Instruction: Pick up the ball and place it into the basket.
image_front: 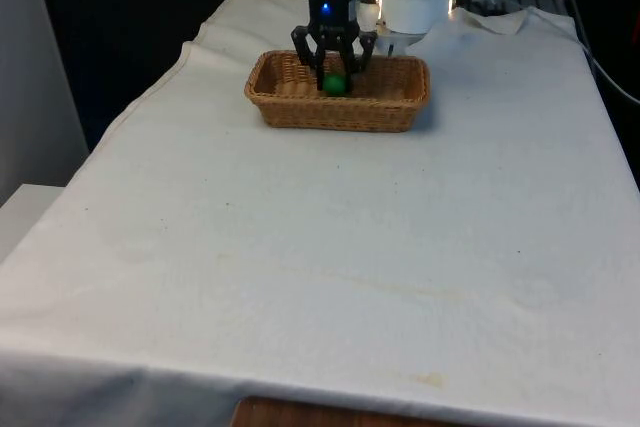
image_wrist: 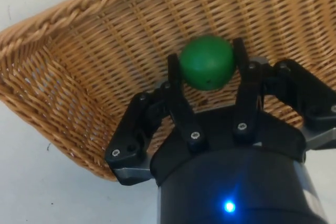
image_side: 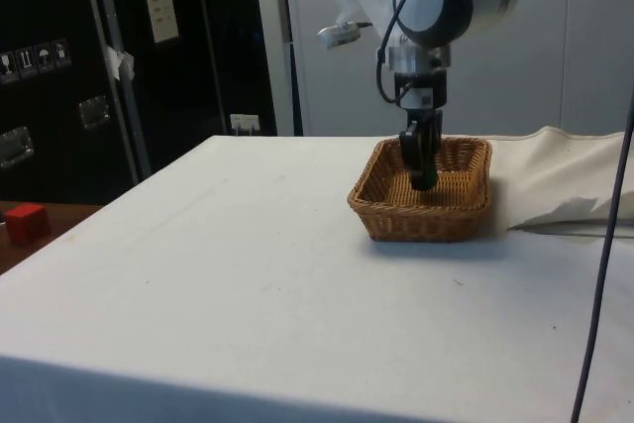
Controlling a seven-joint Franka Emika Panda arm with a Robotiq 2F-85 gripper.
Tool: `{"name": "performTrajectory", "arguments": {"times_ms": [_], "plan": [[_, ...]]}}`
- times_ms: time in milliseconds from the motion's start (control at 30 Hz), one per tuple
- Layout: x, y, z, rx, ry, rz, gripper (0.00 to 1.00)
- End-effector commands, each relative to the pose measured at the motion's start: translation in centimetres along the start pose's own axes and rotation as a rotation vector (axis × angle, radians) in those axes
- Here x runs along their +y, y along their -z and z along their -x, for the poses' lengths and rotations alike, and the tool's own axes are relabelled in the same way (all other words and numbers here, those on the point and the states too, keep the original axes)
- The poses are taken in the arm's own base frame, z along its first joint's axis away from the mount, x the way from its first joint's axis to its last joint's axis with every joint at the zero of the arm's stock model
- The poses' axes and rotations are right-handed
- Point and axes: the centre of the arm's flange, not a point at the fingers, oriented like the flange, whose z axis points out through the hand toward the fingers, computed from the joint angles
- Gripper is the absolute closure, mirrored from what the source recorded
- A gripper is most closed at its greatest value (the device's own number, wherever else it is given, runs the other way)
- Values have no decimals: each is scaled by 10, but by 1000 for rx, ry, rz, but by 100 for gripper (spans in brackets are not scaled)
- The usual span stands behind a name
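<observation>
Front view: your hand [image_front: 334, 75] stood lowered into the wicker basket [image_front: 338, 109], which sat at the far end of the desk [image_front: 320, 247] on the white cloth. The green ball [image_front: 334, 84] was seen between the two fingers, inside the basket's walls and nearer the front view's left half of it.

Side view: your hand [image_side: 423, 173] reached straight down from the arm into the basket [image_side: 424, 213]. A dark green patch showed at the fingertips, below the rim. A red block [image_side: 26, 222] lay on a low surface off the desk, well apart from the basket.

Wrist view: your hand [image_wrist: 208, 72] was closed on the ball [image_wrist: 207, 62], one finger touching each side of it. The woven floor of the basket [image_wrist: 105, 61] lay directly behind the ball; whether the ball touched it could not be told.
</observation>
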Motion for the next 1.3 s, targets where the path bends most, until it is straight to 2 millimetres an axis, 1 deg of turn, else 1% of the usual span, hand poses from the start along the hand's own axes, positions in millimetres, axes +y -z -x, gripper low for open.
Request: {"name": "performTrajectory", "arguments": {"times_ms": [0, 133, 167, 200, 433, 467, 500, 767, 800, 867, 1067, 1100, 1133, 1167, 1267], "plan": [[-3, 0, 0, 8, -5, -6, 97], [0, -4, 0, -9, -2, 7, 97], [-1, -1, -1, 2, -5, 0, 97], [-1, -1, -1, 2, -5, 0, 85], [0, 0, -1, 2, -4, 0, 24], [0, 0, -1, 2, -4, 0, 7], [0, -1, -2, 0, -4, 3, 1], [1, 2, -3, 3, -1, 0, 0], [0, 0, -3, 4, -2, 2, 0], [2, 7, -6, 10, 5, -4, 0], [3, 19, -10, 25, 29, -19, 0], [-1, 16, -7, 32, 26, -27, 0], [2, 21, -11, 27, 34, -22, 0], [2, 21, -11, 27, 34, -22, 0], [1, 29, -14, 35, 48, -32, 0]]}}
